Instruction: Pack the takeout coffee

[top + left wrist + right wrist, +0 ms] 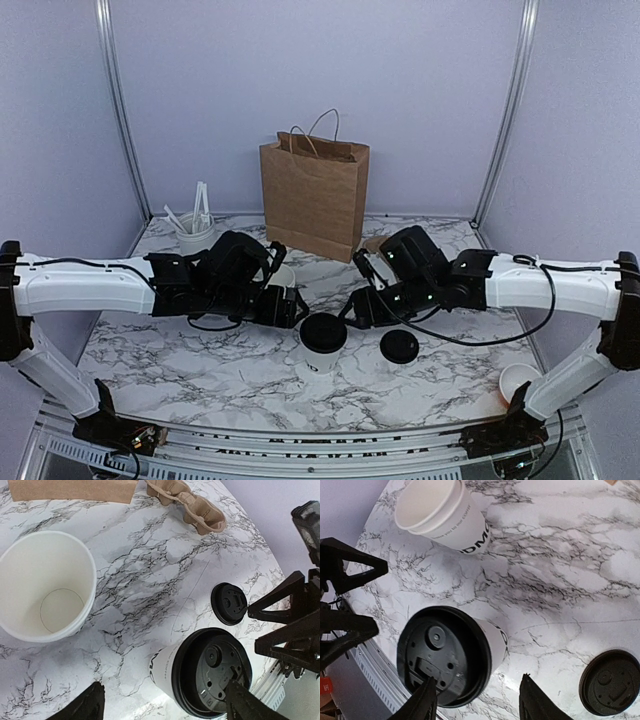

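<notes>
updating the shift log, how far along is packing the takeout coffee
Done: the takeout coffee stands lidded and upright on the marble table. In hand: the left gripper and right gripper hover over it, jaws open, neither gripping. To do: grasp the cup, carry it to the brown paper bag standing at the back, and lower it in.

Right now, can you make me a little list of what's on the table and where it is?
coffee cup: upright, lidded, front middle
loose lid: lying flat, right of the coffee cup
paper bag: standing at the back
empty cups: no lid, behind the coffee cup
left gripper: open, close to the coffee cup
right gripper: open, holding nothing
</notes>
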`<move>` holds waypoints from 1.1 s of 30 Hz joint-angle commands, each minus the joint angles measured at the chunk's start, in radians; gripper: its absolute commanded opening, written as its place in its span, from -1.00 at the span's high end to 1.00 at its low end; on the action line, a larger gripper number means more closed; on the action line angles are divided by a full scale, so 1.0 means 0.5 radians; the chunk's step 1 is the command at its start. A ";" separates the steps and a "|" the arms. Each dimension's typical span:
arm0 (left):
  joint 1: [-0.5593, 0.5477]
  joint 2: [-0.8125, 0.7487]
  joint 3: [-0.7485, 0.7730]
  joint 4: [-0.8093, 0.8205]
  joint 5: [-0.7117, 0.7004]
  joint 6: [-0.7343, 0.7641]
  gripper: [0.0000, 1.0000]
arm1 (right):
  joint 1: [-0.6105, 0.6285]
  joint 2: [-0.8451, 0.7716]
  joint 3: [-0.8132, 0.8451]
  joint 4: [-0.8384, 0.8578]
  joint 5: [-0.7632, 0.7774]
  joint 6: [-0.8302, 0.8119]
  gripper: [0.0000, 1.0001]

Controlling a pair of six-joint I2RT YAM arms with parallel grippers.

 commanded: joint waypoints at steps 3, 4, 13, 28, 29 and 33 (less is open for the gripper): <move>0.059 -0.071 -0.122 -0.008 0.163 -0.097 -0.40 | 0.107 0.131 0.241 -0.150 0.170 -0.116 -0.07; 0.064 -0.070 -0.130 0.003 0.187 -0.110 -0.33 | 0.110 0.136 0.248 -0.157 0.187 -0.123 -0.07; 0.090 -0.036 -0.151 0.113 0.387 -0.184 -0.07 | 0.134 0.188 0.330 -0.205 0.207 -0.150 0.00; 0.088 0.063 -0.171 0.208 0.534 -0.222 0.24 | 0.191 0.228 0.351 -0.221 0.221 -0.170 0.16; 0.087 0.069 -0.171 0.212 0.537 -0.225 0.25 | 0.194 0.229 0.350 -0.222 0.219 -0.170 0.16; 0.087 0.087 -0.171 0.220 0.549 -0.223 0.31 | 0.202 0.244 0.349 -0.218 0.216 -0.176 0.18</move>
